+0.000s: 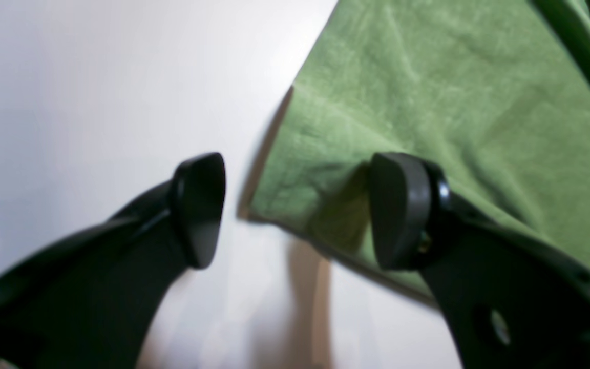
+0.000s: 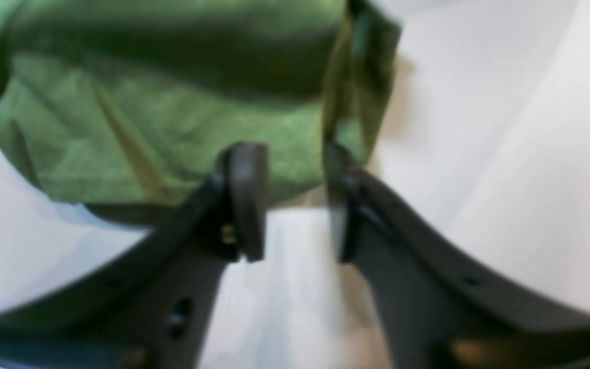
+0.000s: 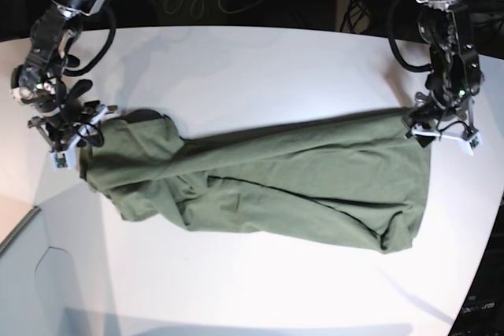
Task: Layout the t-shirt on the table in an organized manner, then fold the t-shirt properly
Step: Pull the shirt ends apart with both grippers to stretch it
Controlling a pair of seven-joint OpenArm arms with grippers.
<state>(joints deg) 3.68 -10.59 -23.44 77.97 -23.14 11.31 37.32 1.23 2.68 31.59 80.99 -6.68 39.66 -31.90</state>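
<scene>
Shirt lies stretched across the middle of the white table, bunched and creased into a long band — one end near each arm. In the base view its left end is rumpled and rounded, its right end wider and flatter.

Left gripper sits at the shirt's corner on the base view's right. Its jaws are spread wide: one pad is over bare table, the other over the cloth just inside the hem, and the corner lies in the gap between them, not pinched.

Right gripper is at the other end. Its jaws stand partly apart; a narrow fold of green cloth hangs down at the inner face of one finger — the blur leaves it unclear whether that fold is actually gripped.
</scene>
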